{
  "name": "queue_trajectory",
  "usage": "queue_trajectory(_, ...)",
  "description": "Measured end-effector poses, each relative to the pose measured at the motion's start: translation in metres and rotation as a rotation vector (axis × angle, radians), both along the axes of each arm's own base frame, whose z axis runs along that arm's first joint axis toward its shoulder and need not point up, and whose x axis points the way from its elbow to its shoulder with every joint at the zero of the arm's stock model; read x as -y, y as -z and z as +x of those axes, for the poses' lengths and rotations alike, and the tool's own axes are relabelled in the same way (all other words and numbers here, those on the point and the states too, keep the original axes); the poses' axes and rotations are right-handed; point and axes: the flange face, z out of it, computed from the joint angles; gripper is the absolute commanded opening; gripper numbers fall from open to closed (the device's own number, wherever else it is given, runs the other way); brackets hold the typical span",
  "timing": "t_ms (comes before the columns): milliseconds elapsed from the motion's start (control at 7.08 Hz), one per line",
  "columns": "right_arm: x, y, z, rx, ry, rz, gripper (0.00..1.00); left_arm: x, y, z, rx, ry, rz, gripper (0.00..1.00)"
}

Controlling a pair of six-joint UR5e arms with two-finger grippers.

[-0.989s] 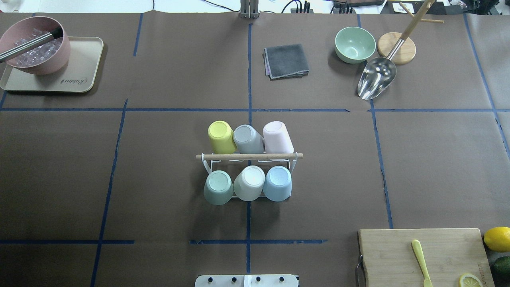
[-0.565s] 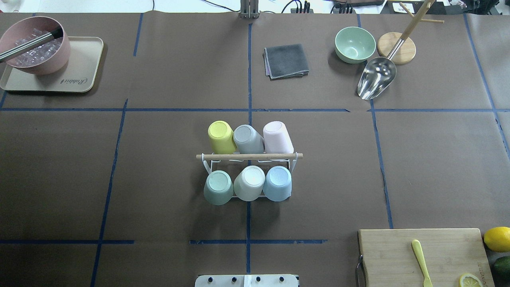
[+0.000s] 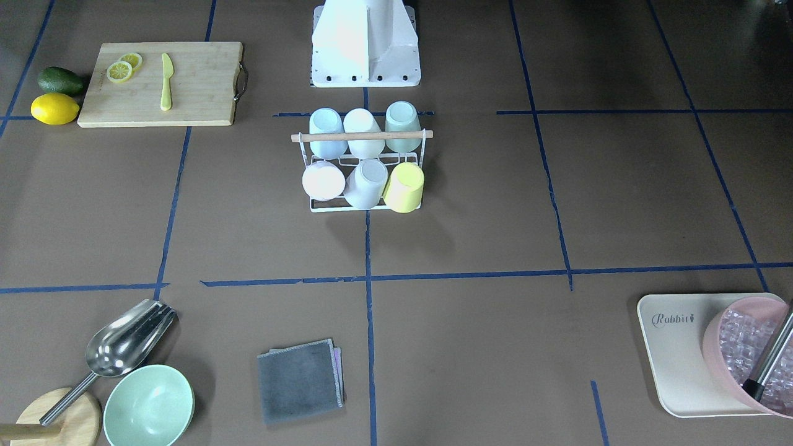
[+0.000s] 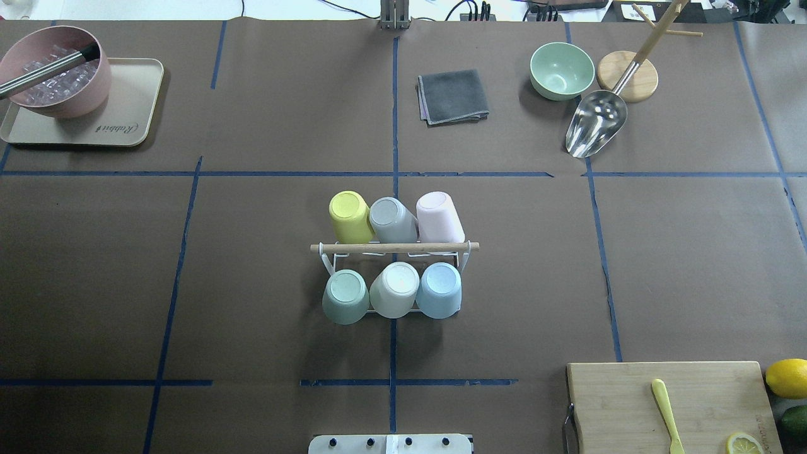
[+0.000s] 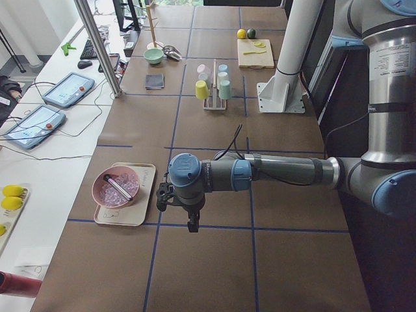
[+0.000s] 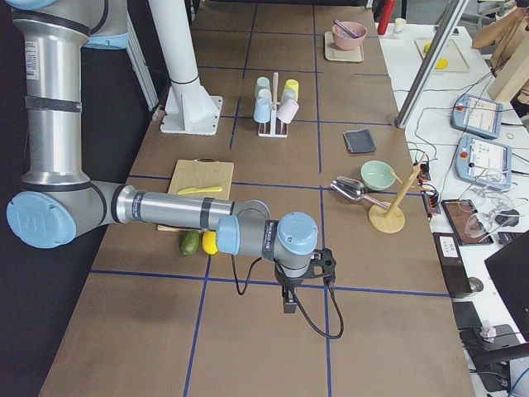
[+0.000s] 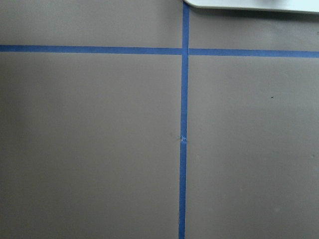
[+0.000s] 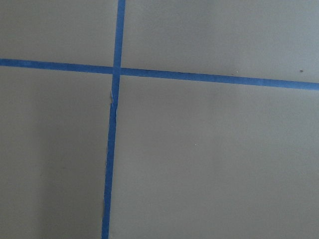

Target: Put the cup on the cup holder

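The cup holder (image 4: pixel 394 247) is a white wire rack with a wooden rod and stands at the table's middle; it also shows in the front-facing view (image 3: pixel 362 135). Cups sit upside down on its prongs. The far row holds a yellow cup (image 4: pixel 350 215), a grey cup (image 4: pixel 392 219) and a pink cup (image 4: pixel 439 217). The near row holds a green cup (image 4: pixel 345 295), a white cup (image 4: pixel 394 289) and a blue cup (image 4: pixel 439 289). My left gripper (image 5: pixel 192 226) and right gripper (image 6: pixel 288 306) hang over bare table at opposite ends, far from the rack. I cannot tell if they are open or shut.
A pink bowl of ice (image 4: pixel 55 70) stands on a beige tray (image 4: pixel 129 113) at the far left. A grey cloth (image 4: pixel 452 96), green bowl (image 4: pixel 561 70), metal scoop (image 4: pixel 596 129) and wooden stand (image 4: pixel 627 75) lie at the back. A cutting board (image 4: pixel 668 407), lemon (image 4: pixel 787 377) and avocado (image 4: pixel 795 419) are near right.
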Motion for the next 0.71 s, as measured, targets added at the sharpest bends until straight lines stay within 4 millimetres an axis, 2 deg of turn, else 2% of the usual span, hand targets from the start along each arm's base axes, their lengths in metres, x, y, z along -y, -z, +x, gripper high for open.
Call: queue_trajectory(706,-0.0007,-0.0035,0.0,0.0,0.0,-0.006,1.0,-0.0008,-0.002,0.0004,0.0,-0.002,-0.004,1.0)
